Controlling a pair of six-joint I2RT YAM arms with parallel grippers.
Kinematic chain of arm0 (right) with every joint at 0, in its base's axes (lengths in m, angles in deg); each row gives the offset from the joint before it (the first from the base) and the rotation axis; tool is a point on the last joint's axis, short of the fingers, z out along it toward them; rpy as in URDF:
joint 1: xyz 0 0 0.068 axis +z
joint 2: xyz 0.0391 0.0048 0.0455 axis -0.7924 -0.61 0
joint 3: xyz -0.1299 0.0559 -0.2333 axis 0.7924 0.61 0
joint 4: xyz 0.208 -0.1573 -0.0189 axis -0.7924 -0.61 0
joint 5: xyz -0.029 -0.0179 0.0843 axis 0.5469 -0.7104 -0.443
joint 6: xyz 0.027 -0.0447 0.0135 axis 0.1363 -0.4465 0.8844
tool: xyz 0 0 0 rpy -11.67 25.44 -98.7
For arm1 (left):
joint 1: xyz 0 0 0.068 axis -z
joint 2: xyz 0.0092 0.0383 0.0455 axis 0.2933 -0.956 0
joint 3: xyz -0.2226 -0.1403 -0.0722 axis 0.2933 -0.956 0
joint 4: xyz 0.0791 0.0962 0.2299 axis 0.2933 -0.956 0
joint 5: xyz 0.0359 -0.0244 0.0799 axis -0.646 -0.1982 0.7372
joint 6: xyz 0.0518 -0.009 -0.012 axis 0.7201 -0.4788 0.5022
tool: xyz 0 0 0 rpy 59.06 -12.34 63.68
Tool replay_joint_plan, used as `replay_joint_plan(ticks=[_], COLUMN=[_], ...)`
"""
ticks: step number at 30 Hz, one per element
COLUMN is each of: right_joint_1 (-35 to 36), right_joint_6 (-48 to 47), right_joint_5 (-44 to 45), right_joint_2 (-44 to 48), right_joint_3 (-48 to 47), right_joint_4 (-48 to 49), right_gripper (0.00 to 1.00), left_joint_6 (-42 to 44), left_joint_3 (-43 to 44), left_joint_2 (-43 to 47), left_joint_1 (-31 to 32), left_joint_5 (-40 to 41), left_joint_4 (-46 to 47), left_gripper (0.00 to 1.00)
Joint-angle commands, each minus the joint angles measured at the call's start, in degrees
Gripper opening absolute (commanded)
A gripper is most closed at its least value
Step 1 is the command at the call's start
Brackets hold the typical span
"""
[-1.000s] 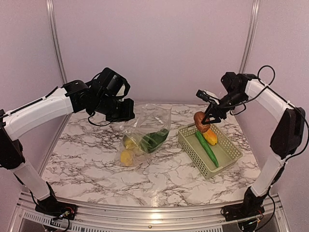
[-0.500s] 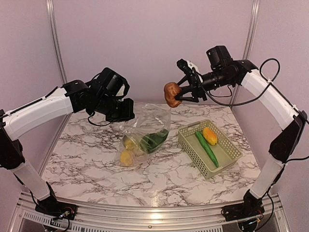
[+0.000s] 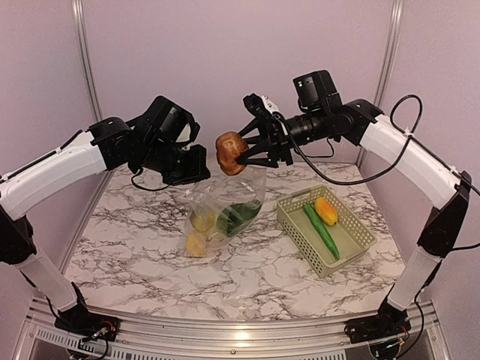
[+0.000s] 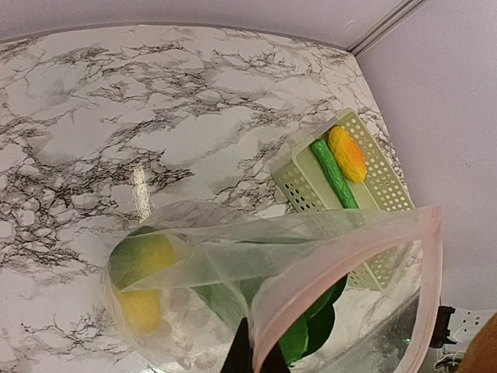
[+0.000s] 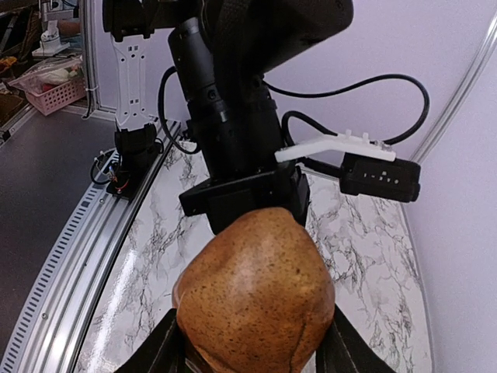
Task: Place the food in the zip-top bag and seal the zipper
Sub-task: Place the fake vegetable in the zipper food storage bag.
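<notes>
On the left, the left gripper (image 4: 253, 351) is pinched narrow on the rim of the zip-top bag (image 3: 225, 201), holding its mouth up and open above the marble table (image 3: 127, 247). Two yellow fruits (image 3: 199, 232) and a leafy green vegetable (image 3: 240, 216) lie inside, at the bottom of the bag. Just right of that gripper and above the bag's mouth, the brown lump (image 3: 227, 152) hangs in the air, clamped between the right gripper's (image 3: 240, 154) fingers. From the right wrist, the left arm's dark wrist looms close behind the lump. Farther right stands the pale green basket (image 3: 294, 222), holding a long green vegetable (image 3: 321, 229) and an orange-yellow piece (image 3: 325, 211) side by side.
</notes>
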Motion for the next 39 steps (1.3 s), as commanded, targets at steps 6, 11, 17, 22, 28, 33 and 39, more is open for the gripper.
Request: replay_joint_plan(ticks=[6,11,17,22,28,33,39], right_joint_1=[1.2,2.0,4.2,5.4,5.4,5.4,5.4], right_joint_6=[0.5,1.3,1.7,2.3,3.5,2.3,-2.0], right_joint_5=[2.0,3.3,5.1,7.6,9.0,8.7,9.5], right_joint_2=[-0.3,-0.8,-1.2,-1.6,-2.9,-3.5,0.0], right_joint_3=[4.5,5.7,8.1,9.6,10.3,8.0,6.6], right_joint_4=[3.8,5.3,6.6,7.9,8.4,5.3,2.1], right_gripper=[0.28,0.28,0.30,0.34,0.56,0.72,0.75], left_joint_6=[-1.9,-2.0,-2.0,-2.1,-2.4,-2.0,-1.7], left_joint_3=[4.2,3.9,3.2,2.1,1.1,0.0,0.0], left_joint_2=[3.0,3.1,3.7,4.6,5.3,5.7,5.5], left_joint_1=[1.6,2.0,2.2,2.2,2.2,2.1,2.1], left_joint_5=[-1.7,-1.7,-0.9,-0.1,0.5,1.4,1.3], left_joint_4=[-2.9,-3.2,-3.2,-3.2,-3.2,-3.2,-3.2], left_gripper=[0.00,0.00,0.00,0.00,0.00,0.00,0.00])
